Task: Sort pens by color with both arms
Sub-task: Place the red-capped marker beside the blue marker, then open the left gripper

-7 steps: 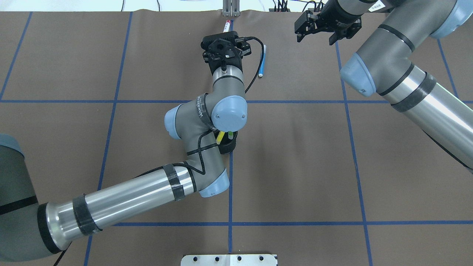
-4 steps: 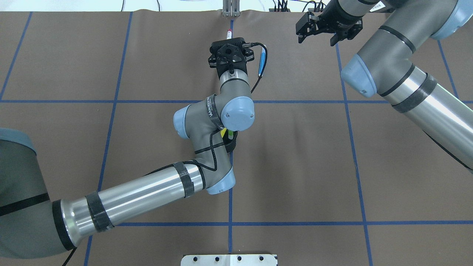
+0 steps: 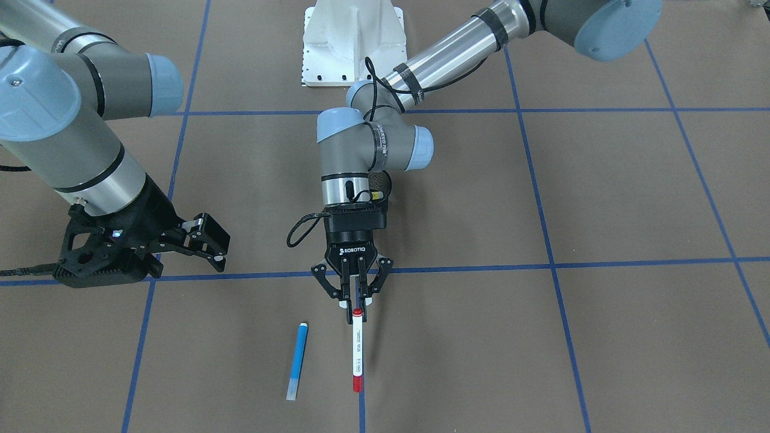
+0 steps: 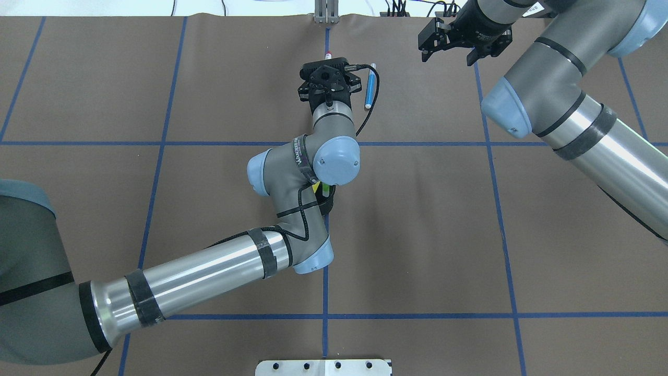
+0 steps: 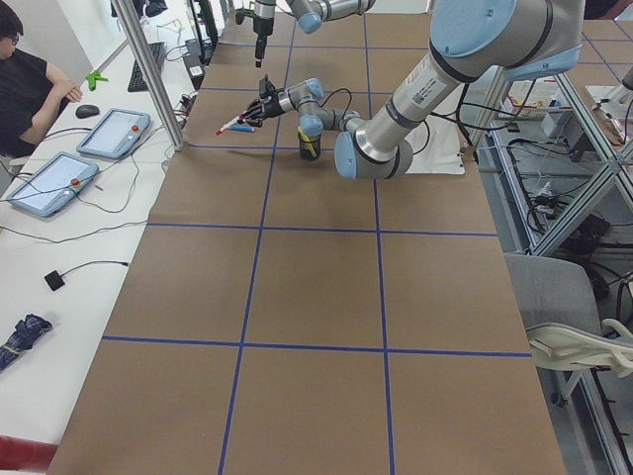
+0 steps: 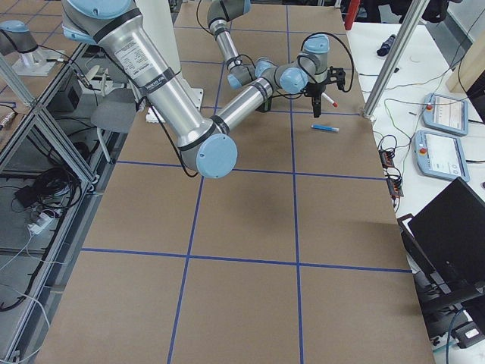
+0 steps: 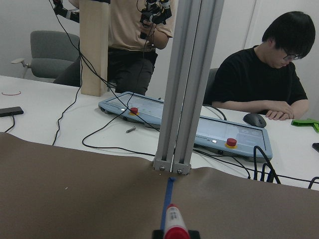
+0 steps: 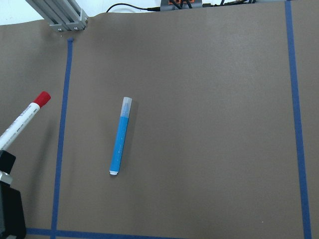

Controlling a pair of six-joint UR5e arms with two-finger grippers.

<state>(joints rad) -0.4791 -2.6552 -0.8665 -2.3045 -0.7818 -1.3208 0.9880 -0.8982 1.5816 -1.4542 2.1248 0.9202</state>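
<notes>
Holding the red pen [image 3: 357,349] by one end in the left gripper [image 3: 357,304], with jaws pinched nearly shut on it and the barrel poking out beyond them, raised off the table [image 3: 601,192] at a slant. Drawn back from the far edge over the last second and swung a little to the right, pen in tow. Reads as a secure pick, now being lowered toward the table beside the blue pen. Leaves the blue pen [image 3: 296,359] lying flat just beside, unmoved. Shows the yellow pen [image 4: 315,188] and green pen [image 4: 325,188] standing in the cup [image 4: 326,206] under the left arm. Finds the right gripper [image 3: 207,240] hovering wide open and empty near the blue pen, barely shifted; probably next in line for it.
</notes>
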